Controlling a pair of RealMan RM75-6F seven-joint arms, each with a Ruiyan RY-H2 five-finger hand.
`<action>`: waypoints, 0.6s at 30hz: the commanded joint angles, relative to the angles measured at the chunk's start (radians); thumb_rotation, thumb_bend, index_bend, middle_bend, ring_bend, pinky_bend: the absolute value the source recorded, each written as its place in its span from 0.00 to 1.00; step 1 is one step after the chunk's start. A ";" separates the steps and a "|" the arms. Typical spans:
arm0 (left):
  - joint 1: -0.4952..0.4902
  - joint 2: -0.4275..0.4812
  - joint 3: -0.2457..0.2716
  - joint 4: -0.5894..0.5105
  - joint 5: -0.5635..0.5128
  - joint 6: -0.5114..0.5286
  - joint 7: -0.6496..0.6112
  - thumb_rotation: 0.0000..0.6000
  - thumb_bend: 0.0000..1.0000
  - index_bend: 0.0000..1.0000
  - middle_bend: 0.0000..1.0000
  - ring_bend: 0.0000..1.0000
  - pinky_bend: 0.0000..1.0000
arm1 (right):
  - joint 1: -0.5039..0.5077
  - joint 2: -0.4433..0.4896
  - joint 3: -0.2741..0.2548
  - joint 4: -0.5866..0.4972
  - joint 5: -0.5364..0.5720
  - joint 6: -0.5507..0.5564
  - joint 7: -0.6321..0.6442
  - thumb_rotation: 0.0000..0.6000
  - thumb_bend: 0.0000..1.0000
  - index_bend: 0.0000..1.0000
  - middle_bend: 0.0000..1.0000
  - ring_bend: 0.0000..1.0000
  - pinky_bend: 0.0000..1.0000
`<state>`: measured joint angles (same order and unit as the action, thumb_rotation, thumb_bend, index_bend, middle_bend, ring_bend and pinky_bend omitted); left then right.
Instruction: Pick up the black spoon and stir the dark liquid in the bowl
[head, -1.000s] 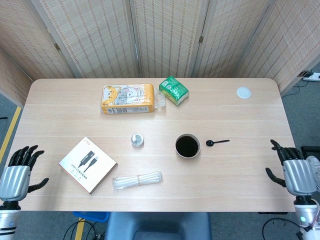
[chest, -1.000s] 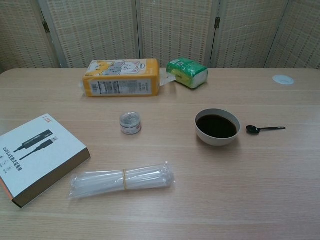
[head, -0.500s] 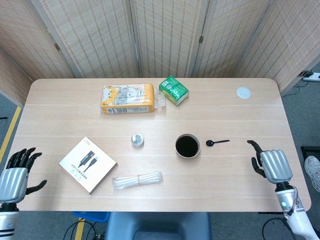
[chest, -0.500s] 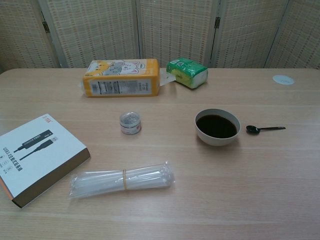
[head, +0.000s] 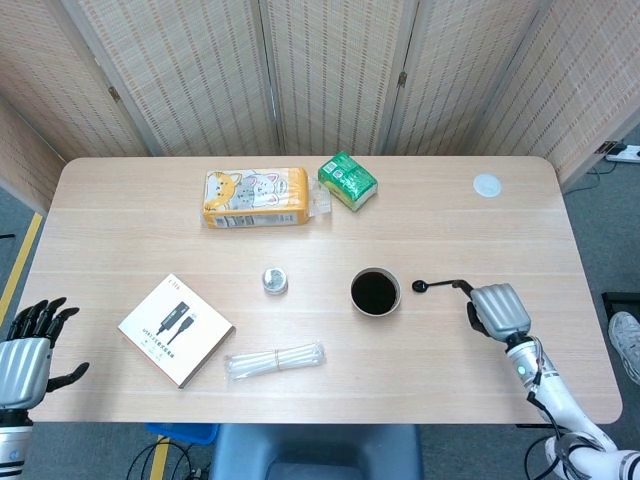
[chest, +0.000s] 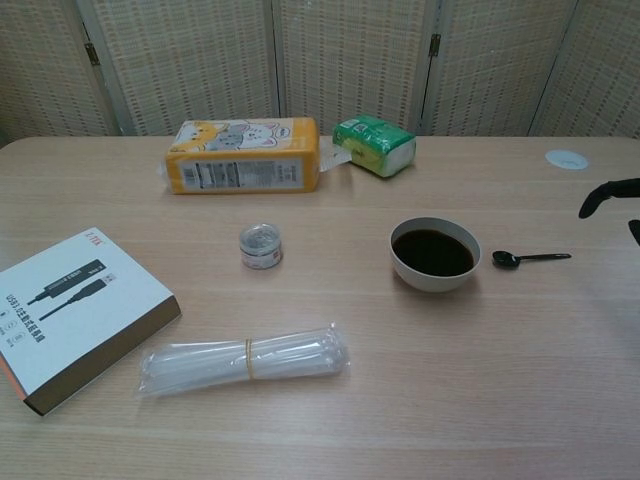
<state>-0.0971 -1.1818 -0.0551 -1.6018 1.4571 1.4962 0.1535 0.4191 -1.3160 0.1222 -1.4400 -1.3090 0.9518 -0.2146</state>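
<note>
A pale wood-grain table (head: 480, 230) holds a white bowl (chest: 404, 266) of near-black liquid (chest: 432, 252), a black spoon (chest: 528, 258), an orange pack (head: 256, 197) printed with cartoon cats, a green packet (head: 348, 180), a white box (head: 176, 329) with an orange edge, and a white disc (head: 487, 185). Both hands, left (head: 26, 352) and right (head: 496, 309), are silver with black fingers.

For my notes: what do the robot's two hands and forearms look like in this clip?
Both hands have a silver-grey metallic back plate and black fingers: the left hand and the right hand. The right wrist is a slim white segment with a small green light and a thin cable running alongside. The chest view shows only black fingertips.
</note>
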 joint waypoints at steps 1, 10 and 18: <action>0.002 0.001 -0.002 -0.001 -0.002 0.003 -0.005 1.00 0.18 0.23 0.15 0.12 0.14 | 0.030 -0.022 -0.002 0.022 0.014 -0.037 -0.028 1.00 0.72 0.27 0.94 1.00 1.00; 0.007 0.000 0.000 -0.003 -0.003 0.005 -0.003 1.00 0.18 0.23 0.15 0.12 0.14 | 0.106 -0.085 0.001 0.105 0.071 -0.137 -0.039 1.00 0.72 0.27 0.94 1.00 1.00; 0.007 0.003 -0.002 -0.008 -0.001 0.007 -0.001 1.00 0.18 0.23 0.15 0.12 0.14 | 0.168 -0.175 0.006 0.241 0.117 -0.213 -0.027 1.00 0.74 0.27 0.94 1.00 1.00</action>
<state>-0.0896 -1.1788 -0.0573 -1.6100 1.4554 1.5029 0.1521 0.5697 -1.4684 0.1261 -1.2246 -1.2045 0.7580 -0.2473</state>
